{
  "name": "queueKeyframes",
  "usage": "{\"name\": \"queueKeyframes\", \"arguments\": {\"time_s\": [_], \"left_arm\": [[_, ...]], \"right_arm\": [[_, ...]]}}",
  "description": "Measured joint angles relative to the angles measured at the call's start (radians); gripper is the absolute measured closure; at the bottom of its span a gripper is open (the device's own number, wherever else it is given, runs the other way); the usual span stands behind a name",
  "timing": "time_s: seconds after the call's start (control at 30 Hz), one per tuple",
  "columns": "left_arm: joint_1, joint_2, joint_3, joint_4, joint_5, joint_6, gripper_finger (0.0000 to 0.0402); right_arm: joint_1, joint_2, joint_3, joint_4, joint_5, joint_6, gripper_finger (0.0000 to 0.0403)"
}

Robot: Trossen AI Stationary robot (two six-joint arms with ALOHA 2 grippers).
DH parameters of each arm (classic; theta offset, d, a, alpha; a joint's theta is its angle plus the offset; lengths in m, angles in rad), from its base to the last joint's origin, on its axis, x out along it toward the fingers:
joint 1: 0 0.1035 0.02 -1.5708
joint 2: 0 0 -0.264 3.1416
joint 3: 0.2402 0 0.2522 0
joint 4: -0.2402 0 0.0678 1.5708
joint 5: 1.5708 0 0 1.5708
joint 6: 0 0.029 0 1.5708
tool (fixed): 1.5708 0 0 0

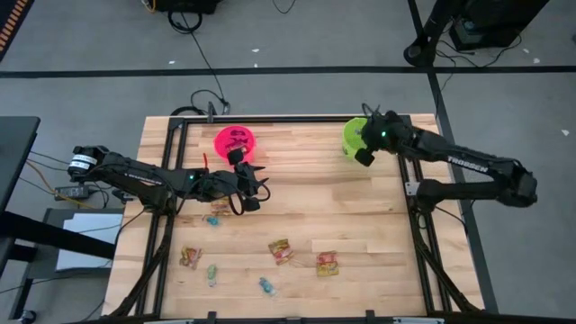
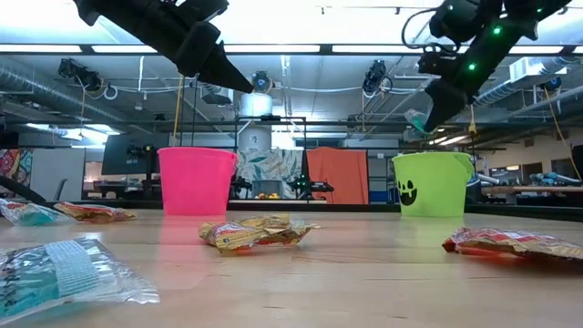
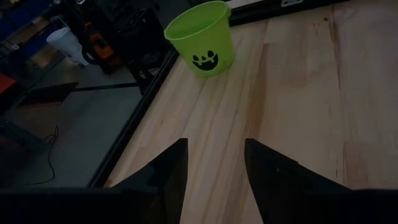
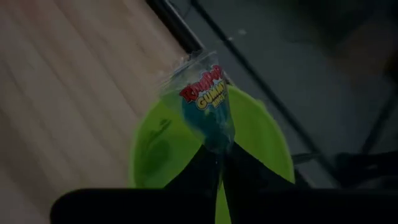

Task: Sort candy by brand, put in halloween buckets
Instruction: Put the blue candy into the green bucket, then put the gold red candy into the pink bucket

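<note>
Over the green bucket [image 1: 355,136], upper right: your right gripper [image 4: 219,163] pinches a teal candy [image 4: 208,106].
Left gripper [image 3: 214,163] gapes empty; seven candies left on the table [image 1: 378,234].

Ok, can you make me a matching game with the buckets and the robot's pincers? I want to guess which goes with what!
Things:
1. pink bucket
2. green bucket
3. left pincer
4. right pincer

What fits:
A. pinches a blue gummy packet over a bucket
B. open and empty, above the table
C. stands near the table's far edge, beside the left arm
D. shows a black smiling face

Pairs: 1-C, 2-D, 3-B, 4-A
</note>
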Motion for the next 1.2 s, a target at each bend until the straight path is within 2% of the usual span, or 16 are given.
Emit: {"name": "queueKeyframes", "arguments": {"time_s": [0.1,0.33,0.47,0.73,0.83,0.93,1.07,1.2], "left_arm": [[0.0,0.0,0.0,0.0,0.0,0.0,0.0236],[0.0,0.0,0.0,0.0,0.0,0.0,0.0236],[0.0,0.0,0.0,0.0,0.0,0.0,0.0236],[0.0,0.0,0.0,0.0,0.0,0.0,0.0236],[0.0,0.0,0.0,-0.001,0.0,0.0,0.0236],[0.0,0.0,0.0,-0.012,0.009,-0.001,0.0236],[0.0,0.0,0.001,-0.128,0.056,-0.03,0.0236],[-0.001,0.0,0.001,-0.331,0.065,-0.153,0.0236]], "right_arm": [[-0.06,0.001,0.0,0.0,-0.065,0.007,0.0379],[-0.129,0.011,0.0,0.009,-0.085,-0.026,0.0355],[-0.144,0.011,0.001,0.021,-0.132,-0.03,0.0326],[-0.144,0.011,0.001,0.023,-0.135,-0.018,0.0238],[-0.144,0.011,0.001,0.022,-0.144,-0.018,0.022],[-0.139,0.011,0.001,0.032,-0.221,0.005,0.0216],[-0.105,0.008,0.001,0.067,-0.316,0.058,0.0217],[-0.059,-0.002,0.001,0.112,-0.306,0.067,0.0217]]}}
